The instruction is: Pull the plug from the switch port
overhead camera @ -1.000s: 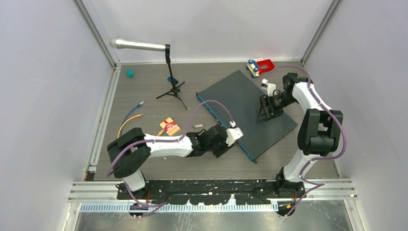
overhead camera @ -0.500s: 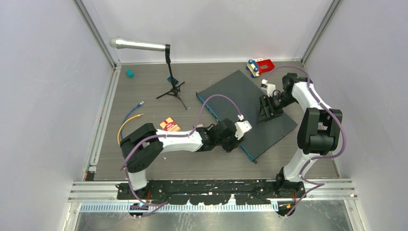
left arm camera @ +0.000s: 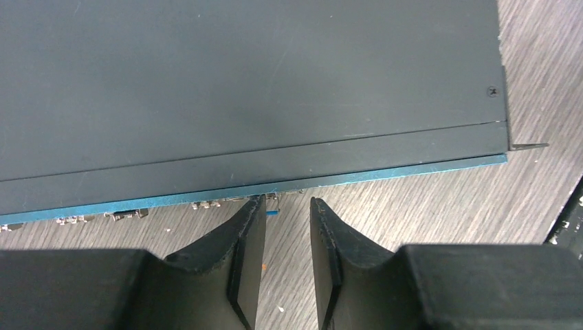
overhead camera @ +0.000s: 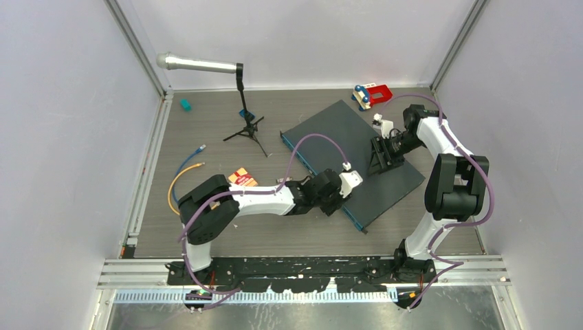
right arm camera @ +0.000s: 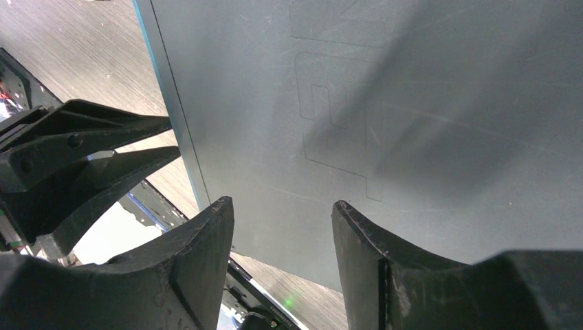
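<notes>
The switch (overhead camera: 354, 158) lay flat and askew on the table (overhead camera: 289, 234), right of centre, its blue port edge facing the left arm. The left gripper (left arm camera: 286, 201) sat at that edge, jaws parted narrowly either side of a small plug (left arm camera: 273, 201) with a blue lead; contact could not be confirmed. The right gripper (right arm camera: 282, 205) was over the switch's top panel, jaws spread apart.

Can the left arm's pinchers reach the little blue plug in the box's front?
Probably yes. The left gripper is open right at the front edge of the switch, and the plug, small and blue, sticks out between its fingertips with nothing blocking it.
</notes>
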Controlling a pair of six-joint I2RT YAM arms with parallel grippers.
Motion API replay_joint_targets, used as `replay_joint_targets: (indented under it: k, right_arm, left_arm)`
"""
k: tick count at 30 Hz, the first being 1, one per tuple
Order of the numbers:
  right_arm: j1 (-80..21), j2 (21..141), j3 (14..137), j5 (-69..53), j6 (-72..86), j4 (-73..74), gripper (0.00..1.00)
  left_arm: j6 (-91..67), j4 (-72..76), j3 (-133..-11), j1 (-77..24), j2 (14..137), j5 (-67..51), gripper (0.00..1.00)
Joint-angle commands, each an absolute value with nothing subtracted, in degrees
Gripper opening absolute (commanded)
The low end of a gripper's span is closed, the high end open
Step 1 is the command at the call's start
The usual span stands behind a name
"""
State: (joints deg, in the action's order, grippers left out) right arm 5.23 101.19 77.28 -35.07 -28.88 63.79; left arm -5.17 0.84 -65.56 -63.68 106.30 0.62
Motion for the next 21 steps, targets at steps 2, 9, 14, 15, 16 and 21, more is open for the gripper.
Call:
replay_joint_targets:
  k: [2, 9, 14, 15, 16, 21]
  right_arm:
    - [4.92, 100.9, 79.44, -36.0, -30.06, 64.84, 0.6]
    - [4.92, 101.0, 79.54, -36.02, -30.1, 64.87, 0.6]
    - [4.92, 100.99, 79.54, -36.07, -30.06, 65.03, 0.6]
    - [4.92, 100.92, 79.54, -36.12, -30.14, 65.06, 0.6]
    - [4.92, 100.97, 79.54, -36.12, -30.19, 65.1, 0.6]
    - [4.92, 101.31, 79.68, -36.19, -30.4, 65.28, 0.68]
  left_arm:
    - [-6.07, 0.4, -67.31, -63.36, 107.23, 3.41, 0.32]
    - [-6.62, 1.66, -66.99, -63.37, 107.93, 3.89, 0.34]
    - [-7.03, 1.93, -67.97, -63.37, 108.7, 5.14, 0.34]
    - [-7.1, 2.0, -67.97, -63.35, 108.57, 5.63, 0.33]
    - [-7.05, 2.22, -67.82, -63.3, 108.43, 6.04, 0.33]
    - [-5.84, 4.13, -66.47, -63.35, 107.67, 8.69, 0.27]
